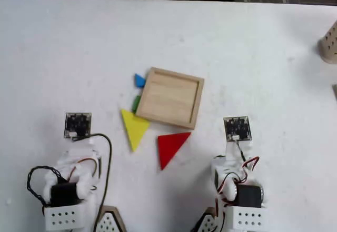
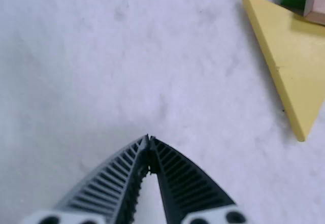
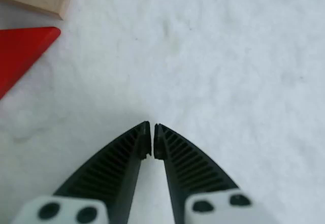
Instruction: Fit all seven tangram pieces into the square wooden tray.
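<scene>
Nearest you, left gripper [image 2: 150, 138] and right gripper [image 3: 152, 126] sit pinched closed, empty; ahead between them lies the square wooden tray [image 1: 172, 97], with yellow triangle [image 1: 135, 128], red triangle [image 1: 169, 145], blue piece [image 1: 139, 80] and green piece [image 1: 136, 103] just outside it.

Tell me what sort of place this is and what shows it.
Most likely a robotics test bench, in a lab or workshop: the left arm and right arm sit at a white table, with a square wooden tray and a yellow triangle and red triangle laid out as a puzzle.
</scene>
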Controlling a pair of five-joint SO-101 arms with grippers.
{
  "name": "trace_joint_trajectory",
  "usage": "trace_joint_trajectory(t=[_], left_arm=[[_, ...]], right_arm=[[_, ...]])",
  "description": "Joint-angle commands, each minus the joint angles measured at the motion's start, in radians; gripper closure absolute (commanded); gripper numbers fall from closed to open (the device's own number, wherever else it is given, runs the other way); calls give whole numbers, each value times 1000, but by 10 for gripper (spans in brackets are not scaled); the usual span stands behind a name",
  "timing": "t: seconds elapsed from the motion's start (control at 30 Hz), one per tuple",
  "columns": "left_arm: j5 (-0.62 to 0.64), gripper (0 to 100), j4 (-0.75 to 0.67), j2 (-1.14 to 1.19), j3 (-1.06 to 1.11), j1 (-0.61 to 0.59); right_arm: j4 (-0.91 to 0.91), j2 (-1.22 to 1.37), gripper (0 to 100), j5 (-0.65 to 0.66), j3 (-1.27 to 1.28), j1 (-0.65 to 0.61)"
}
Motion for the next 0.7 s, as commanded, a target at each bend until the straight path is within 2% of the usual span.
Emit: trace_joint_trajectory(t=[0.0,0.67], left_arm=[[-6,980,8,-15,-6,7],[-3,980,9,-15,-12,15]], right_arm=[[-18,-12,981,2,9,-7],[-18,-13,981,8,9,-5]])
